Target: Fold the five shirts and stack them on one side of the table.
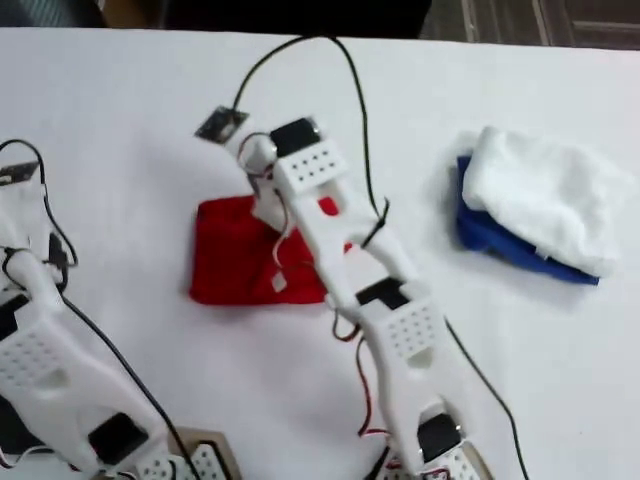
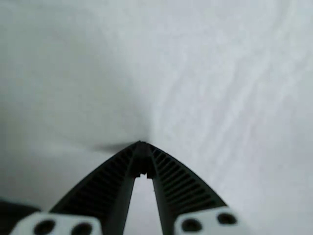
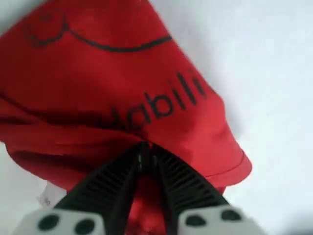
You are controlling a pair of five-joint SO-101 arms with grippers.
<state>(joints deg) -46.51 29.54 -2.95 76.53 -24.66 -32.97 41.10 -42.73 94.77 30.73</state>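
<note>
A folded red shirt (image 1: 232, 262) with black print lies left of the table's middle. My right gripper (image 3: 143, 148) is shut, its black tips together and resting on the red shirt (image 3: 122, 73) at a fold; no cloth shows between them. From above, this arm (image 1: 340, 240) stretches over the shirt's right half. A folded white shirt (image 1: 545, 195) sits on a folded blue shirt (image 1: 490, 235) at the table's right side. My left gripper (image 2: 142, 147) is shut, hovering over bare white tablecloth (image 2: 205, 73) near the table's left edge.
The left arm (image 1: 45, 350) stands at the front left with black cables looping beside it. A black cable (image 1: 350, 90) runs from the right arm toward the far edge. The white tablecloth (image 1: 120, 130) shows bare at the back left and front right.
</note>
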